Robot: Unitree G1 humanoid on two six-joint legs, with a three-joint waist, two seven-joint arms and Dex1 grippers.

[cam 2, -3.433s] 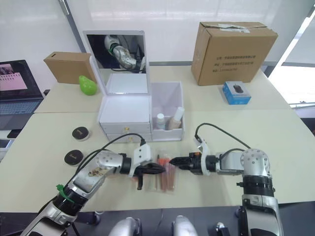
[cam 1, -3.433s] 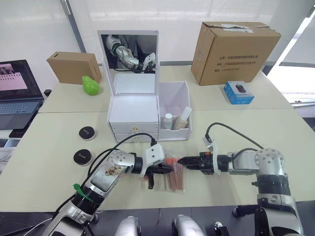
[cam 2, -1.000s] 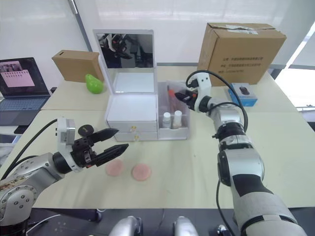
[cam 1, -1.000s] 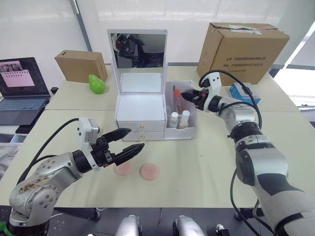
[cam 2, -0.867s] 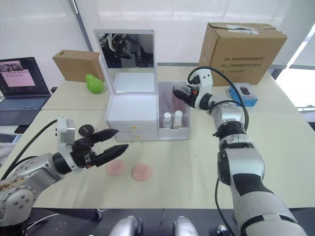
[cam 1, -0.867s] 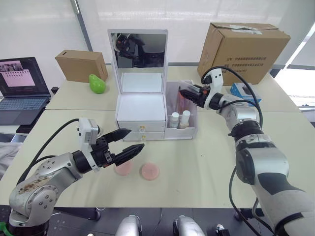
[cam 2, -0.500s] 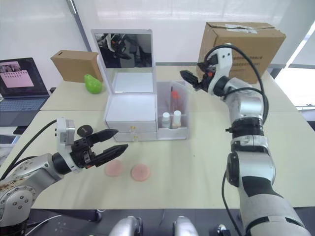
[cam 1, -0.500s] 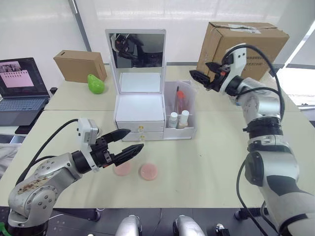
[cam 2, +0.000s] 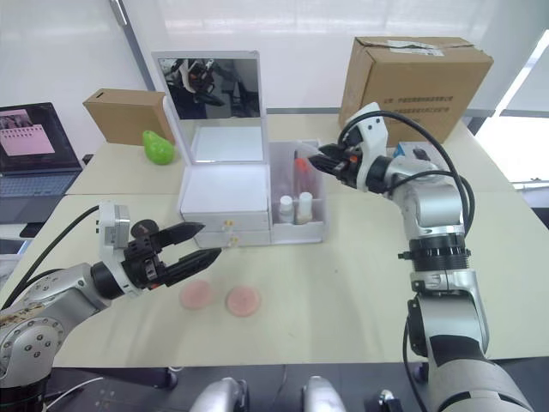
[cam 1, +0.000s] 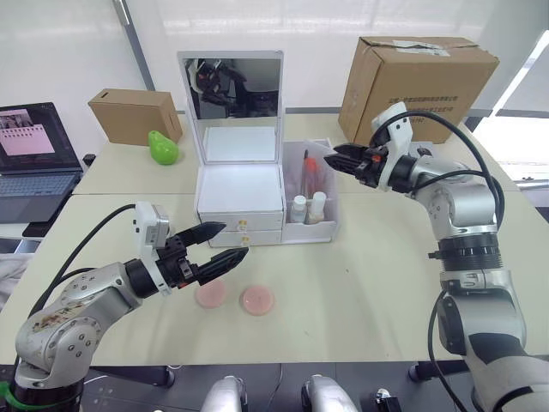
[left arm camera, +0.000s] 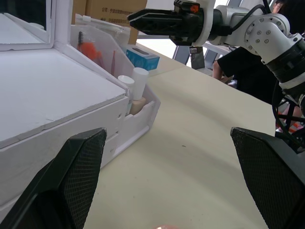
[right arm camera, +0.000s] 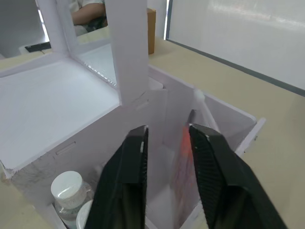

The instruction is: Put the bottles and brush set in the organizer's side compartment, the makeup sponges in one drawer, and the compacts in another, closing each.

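The white organizer point(cam 1: 240, 184) stands mid-table with its mirror up and both drawers pushed in. In its side compartment point(cam 1: 333, 225) stand two bottles point(cam 1: 298, 206) and the brush set point(cam 1: 314, 176), upright with orange-pink tips. My right gripper point(cam 1: 334, 153) hovers just above that bin's rim, fingers point(right arm camera: 136, 157) closing around the top of the brush set. Two pink makeup sponges point(cam 1: 209, 294) lie flat on the table in front of the drawers. My left gripper point(cam 1: 230, 240) hangs wide open and empty just above them. One black compact point(cam 2: 144, 227) peeks out behind my left wrist.
A large cardboard box point(cam 1: 416, 77) stands at the back right, and a small brown box point(cam 1: 129, 113) with a green pear-shaped object point(cam 1: 163, 148) at the back left. A laptop point(cam 1: 34, 150) sits far left. A small blue box point(left arm camera: 143, 58) lies to the right of the organizer.
The right gripper let go of the brush set in the side compartment, swung up open toward the cardboard box, then came back down to the bin's rim with fingers drawn in. The left gripper rose and opened wide.
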